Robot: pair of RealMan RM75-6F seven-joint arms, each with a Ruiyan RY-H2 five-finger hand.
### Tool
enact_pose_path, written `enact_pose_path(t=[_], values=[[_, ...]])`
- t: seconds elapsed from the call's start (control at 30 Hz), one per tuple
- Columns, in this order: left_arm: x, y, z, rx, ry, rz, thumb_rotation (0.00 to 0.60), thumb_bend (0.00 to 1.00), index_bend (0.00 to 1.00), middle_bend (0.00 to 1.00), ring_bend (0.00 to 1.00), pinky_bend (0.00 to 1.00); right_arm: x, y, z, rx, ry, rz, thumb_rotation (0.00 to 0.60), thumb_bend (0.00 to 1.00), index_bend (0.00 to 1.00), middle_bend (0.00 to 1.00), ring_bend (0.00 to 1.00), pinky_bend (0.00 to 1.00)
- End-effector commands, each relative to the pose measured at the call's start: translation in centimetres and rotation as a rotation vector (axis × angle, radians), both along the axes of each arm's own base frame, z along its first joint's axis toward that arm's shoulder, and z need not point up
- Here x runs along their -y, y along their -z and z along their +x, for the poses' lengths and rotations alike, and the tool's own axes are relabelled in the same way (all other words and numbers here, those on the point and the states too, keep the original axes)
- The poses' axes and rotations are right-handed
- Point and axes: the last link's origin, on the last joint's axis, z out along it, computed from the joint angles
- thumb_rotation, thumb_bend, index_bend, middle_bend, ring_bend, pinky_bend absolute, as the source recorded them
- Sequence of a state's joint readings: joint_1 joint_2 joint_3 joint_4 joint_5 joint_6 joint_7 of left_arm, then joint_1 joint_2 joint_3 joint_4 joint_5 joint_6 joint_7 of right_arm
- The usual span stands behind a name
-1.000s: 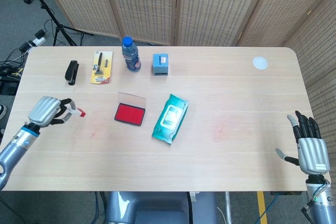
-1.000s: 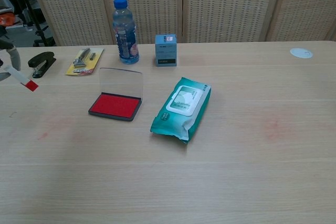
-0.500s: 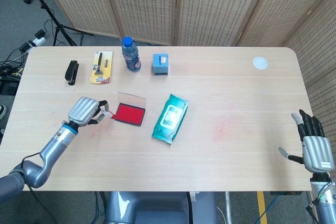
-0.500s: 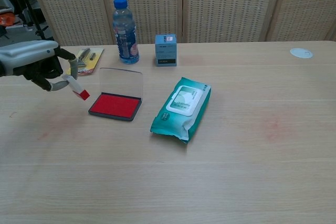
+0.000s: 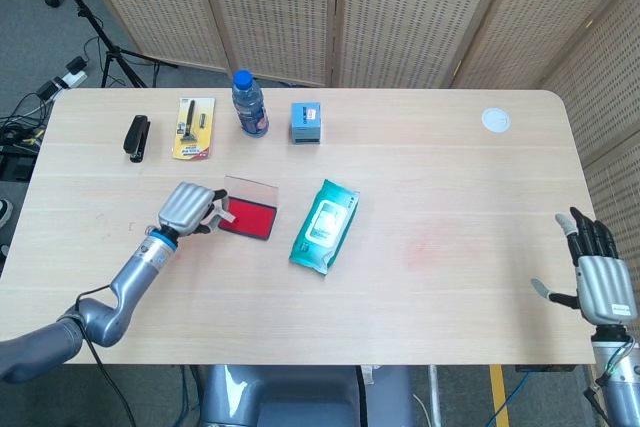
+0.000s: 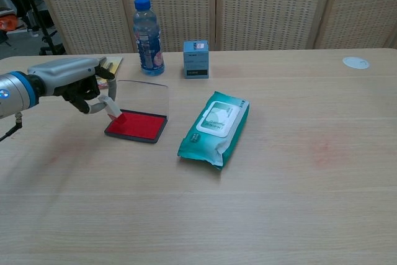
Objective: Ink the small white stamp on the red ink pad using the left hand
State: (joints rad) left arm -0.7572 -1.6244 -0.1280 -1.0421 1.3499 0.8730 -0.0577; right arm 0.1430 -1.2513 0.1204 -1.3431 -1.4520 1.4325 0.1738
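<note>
My left hand (image 5: 189, 208) (image 6: 77, 82) pinches the small white stamp (image 6: 111, 107) (image 5: 224, 214) and holds it tilted, its lower end at the left edge of the red ink pad (image 5: 249, 219) (image 6: 138, 125). The pad lies open with its clear lid (image 6: 144, 97) standing up behind it. Whether the stamp's face touches the ink I cannot tell. At the table's right front corner my right hand (image 5: 597, 280) hovers with fingers spread and nothing in it; the chest view does not show it.
A teal wet-wipes pack (image 5: 324, 225) (image 6: 215, 127) lies just right of the pad. Along the back stand a water bottle (image 5: 249, 103), a small blue box (image 5: 306, 122), a carded tool (image 5: 193, 128) and a black stapler (image 5: 136, 137). A white disc (image 5: 495, 120) sits far right.
My left hand has carried the stamp rightward from the table's left edge to the ink pad's left side. The right hand has barely shifted.
</note>
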Motion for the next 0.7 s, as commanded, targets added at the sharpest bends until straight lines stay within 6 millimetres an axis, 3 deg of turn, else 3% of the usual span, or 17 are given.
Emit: enact_pose_path(t=[0.03, 0.7], values=[[0.0, 0.3, 0.5, 0.008, 0.005, 0.003, 0.600, 0.47, 0.60, 1.00, 1.00, 1.00, 0.1, 0.0, -0.1, 0.002, 0.002, 0.001, 0.600, 0.04, 0.00, 0.00, 0.00, 0.00], [-0.9, 2.3, 1.9, -0.031, -0.006, -0.019, 0.600, 0.49, 0.60, 1.00, 1.00, 1.00, 0.3, -0.3, -0.4, 0.016, 0.013, 0.001, 0.600, 0.04, 0.00, 0.00, 0.00, 0.00]])
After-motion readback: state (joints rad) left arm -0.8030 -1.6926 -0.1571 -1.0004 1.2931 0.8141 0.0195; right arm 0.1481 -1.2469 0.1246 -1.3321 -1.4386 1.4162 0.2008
